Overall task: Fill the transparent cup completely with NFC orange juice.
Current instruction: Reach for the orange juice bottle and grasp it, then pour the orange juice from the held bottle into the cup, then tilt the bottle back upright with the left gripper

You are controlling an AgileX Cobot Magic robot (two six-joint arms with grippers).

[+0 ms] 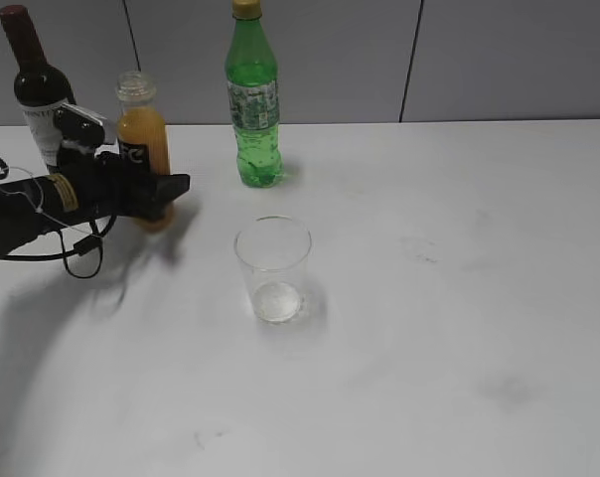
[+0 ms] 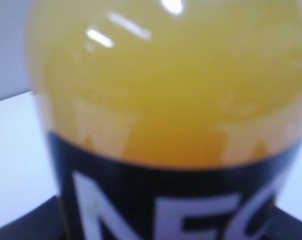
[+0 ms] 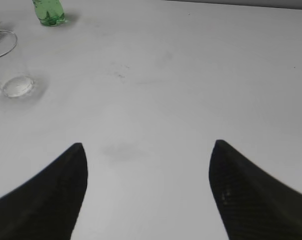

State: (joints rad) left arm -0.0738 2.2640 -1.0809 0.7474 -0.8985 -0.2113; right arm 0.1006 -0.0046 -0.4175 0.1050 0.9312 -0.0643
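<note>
The transparent cup (image 1: 272, 268) stands upright and empty in the middle of the table; it also shows in the right wrist view (image 3: 8, 65) at the far left. The NFC orange juice bottle (image 1: 141, 134) stands upright at the back left, uncapped and nearly full. My left gripper (image 1: 163, 199) reaches in from the left and is closed round its lower, labelled part. In the left wrist view the bottle (image 2: 166, 100) fills the frame, with orange liquid above the black "NFC" label. My right gripper (image 3: 148, 150) is open and empty above bare table, well right of the cup.
A green soda bottle (image 1: 252, 99) with a yellow cap stands behind the cup; its base shows in the right wrist view (image 3: 48, 12). A dark wine bottle (image 1: 32, 79) stands just behind the left arm. A grey wall runs along the white table's far edge.
</note>
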